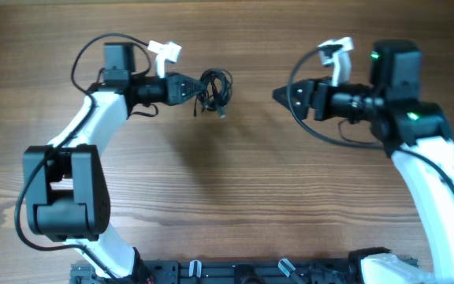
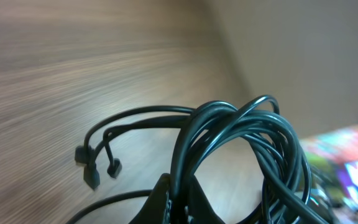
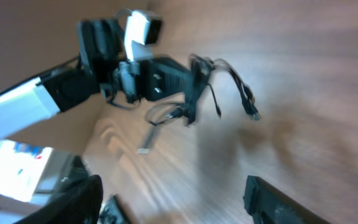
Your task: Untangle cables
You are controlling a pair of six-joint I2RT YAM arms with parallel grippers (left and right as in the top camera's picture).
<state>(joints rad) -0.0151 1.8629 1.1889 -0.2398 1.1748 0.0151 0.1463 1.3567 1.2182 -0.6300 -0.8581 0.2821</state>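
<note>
Your left claw [image 1: 198, 87] is clenched on the cables [image 1: 215, 89]. They sit as a small black bundle of loops right at its tip, over the upper middle of the bench [image 1: 235, 189]. In the left wrist view, several strands of the cables [image 2: 241, 130] curve up in a tight coil. One part of that coil passes down between the dark fingers [image 2: 166, 205] at the bottom edge. Three loose ends with small black plug ends [image 2: 92, 177] trail off to the left of the coil, over the wood.

From the right wrist view you see the left claw [image 3: 185, 84] side on, with the cables [image 3: 229, 78] bunched at its tip. A few thin ends hang away from the bunch, one with a pale tip [image 3: 143, 149]. A soft shadow lies on the wood apart from the bundle, so it looks raised. You cannot tell whether any strand touches the bench.

Your right claw [image 1: 284, 96] is released. Its fingers [image 3: 73, 202] stand wide apart at the bottom corners of its own view, with nothing between them. In the overhead view it points left toward the bundle at about the same level, well apart from it, with bare wood between the two claws.
</note>
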